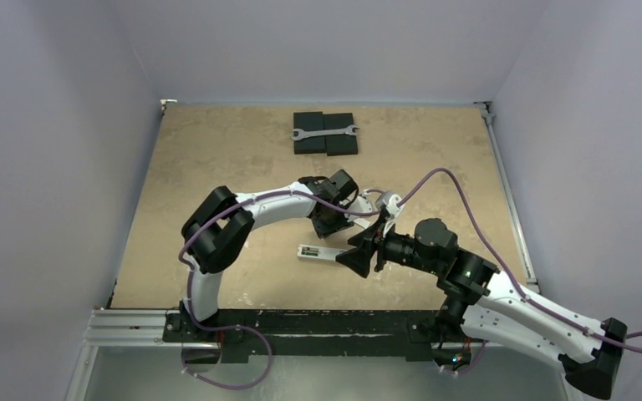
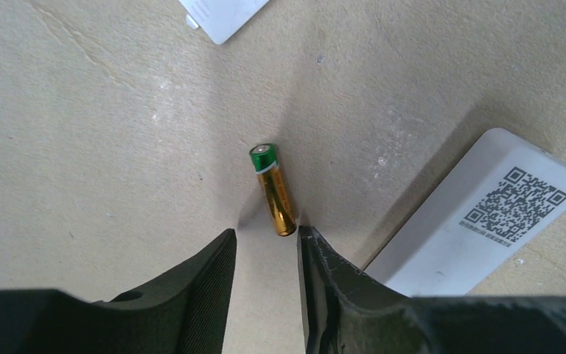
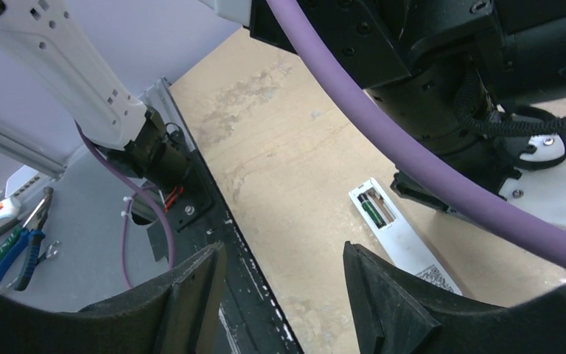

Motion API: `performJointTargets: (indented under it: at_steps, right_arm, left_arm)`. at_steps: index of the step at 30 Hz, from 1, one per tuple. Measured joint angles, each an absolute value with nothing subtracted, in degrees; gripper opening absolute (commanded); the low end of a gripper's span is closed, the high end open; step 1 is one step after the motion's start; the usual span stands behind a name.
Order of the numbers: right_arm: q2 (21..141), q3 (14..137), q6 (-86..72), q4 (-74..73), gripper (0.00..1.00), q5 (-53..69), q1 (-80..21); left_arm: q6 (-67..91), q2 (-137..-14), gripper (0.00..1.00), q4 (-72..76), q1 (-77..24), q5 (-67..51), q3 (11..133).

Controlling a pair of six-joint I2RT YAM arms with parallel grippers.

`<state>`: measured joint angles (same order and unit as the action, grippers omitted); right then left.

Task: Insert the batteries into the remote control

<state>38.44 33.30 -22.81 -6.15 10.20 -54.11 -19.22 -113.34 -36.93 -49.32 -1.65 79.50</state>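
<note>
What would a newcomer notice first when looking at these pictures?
A gold battery with a green end lies loose on the table, just ahead of the open left gripper and beside the remote control. In the right wrist view, the remote's open compartment holds a dark green battery.

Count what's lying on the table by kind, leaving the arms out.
Batteries: 2 (one loose, one seated in the remote)
Remote control: 1
White flat piece: 1
Wrench: 1
Black pads: 2
Total: 7
</note>
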Motion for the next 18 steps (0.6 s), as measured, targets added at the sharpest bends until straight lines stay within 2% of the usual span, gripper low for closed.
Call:
performJointTargets:
  at_steps: [9,18]
  right_arm:
    - [36.91,36.38,-21.71,-9.37,0.71,10.07,-54.11]
    - [36.91,43.0,-19.55,-15.31,0.71,6.66,-54.11]
  left_arm:
    - [-16.99,-105.8,0.43,-35.77,-49.32,0.69,79.26]
    - [-10.04,-93.69,0.44,-32.95,-49.32,5.19,75.11]
